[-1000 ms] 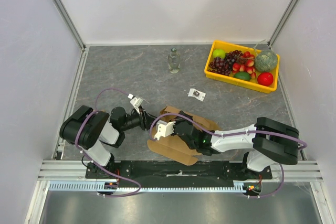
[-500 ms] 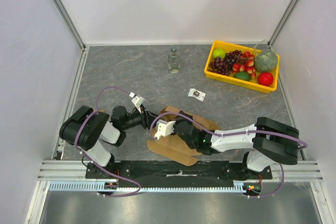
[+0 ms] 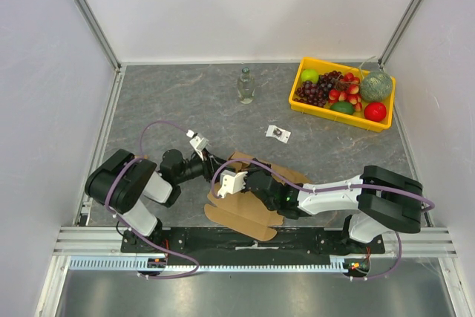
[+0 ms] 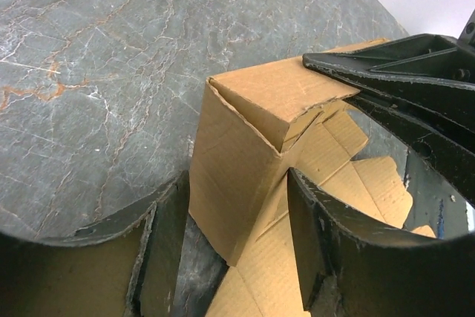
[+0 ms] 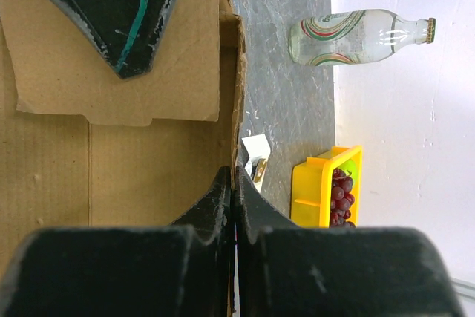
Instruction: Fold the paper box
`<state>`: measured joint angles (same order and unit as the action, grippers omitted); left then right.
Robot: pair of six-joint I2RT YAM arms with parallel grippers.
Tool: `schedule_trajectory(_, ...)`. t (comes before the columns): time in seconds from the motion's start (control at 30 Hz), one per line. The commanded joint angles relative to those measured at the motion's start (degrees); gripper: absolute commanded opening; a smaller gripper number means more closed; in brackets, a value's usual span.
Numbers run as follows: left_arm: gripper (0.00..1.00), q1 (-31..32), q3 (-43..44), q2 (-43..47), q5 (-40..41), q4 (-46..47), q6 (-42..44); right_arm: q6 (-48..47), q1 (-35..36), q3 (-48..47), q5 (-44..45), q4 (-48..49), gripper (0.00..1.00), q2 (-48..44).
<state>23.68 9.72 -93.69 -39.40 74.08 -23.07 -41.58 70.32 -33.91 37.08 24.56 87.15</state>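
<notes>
— Cardboard paper box (image 3: 241,217) hard to see?
— The right arm (image 3: 326,197) hides its middle. Right pincer (image 5: 234,183) pinches 1 raised wall tight; left pincer (image 4: 237,213) gapes around a corner. Lengthwise, it lies beneath the right pincer.

A: Free room around the paper box (image 3: 245,213), top view?

B: From 10 to 12 o'clock the bench (image 3: 163,102) is bare up to the bottle (image 3: 246,85), which stands at 12. A white packet (image 3: 278,133) lies flat at 1. The yellow tray (image 3: 338,114) sits near 2, well apart.

A: Blocked sides?

B: 9 o'clock: the left claw (image 4: 237,183), jaws apart astride the box's raised corner. 3 to 4: the right arm (image 3: 334,194), with the right claw (image 5: 232,180) pinched on the wall edge.
</notes>
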Motion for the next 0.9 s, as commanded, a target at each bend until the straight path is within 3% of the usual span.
schedule_trajectory(0.0, 0.62, 1.45, 1.18, 1.14, 3.71, 4.67, 4.96, 1.42, 0.08, -1.86, -2.01, -1.00, 0.06, -0.14)
schedule_trajectory(0.53, 0.61, 6.29, 1.53, 5.10, 16.10, -5.44, 11.47, 2.29, -0.01, -2.30, -2.89, -1.79, 0.09, -1.28)
schedule_trajectory(0.7, 0.57, 6.82, 1.45, 4.48, 16.81, -5.53, 11.64, 2.73, 0.08, -2.39, -3.24, -1.97, 0.12, -1.64)
schedule_trajectory(0.87, 0.46, 7.96, 2.15, 4.65, 18.56, -7.45, 12.70, 3.52, 0.08, -2.83, -3.94, -2.49, 0.16, -2.07)
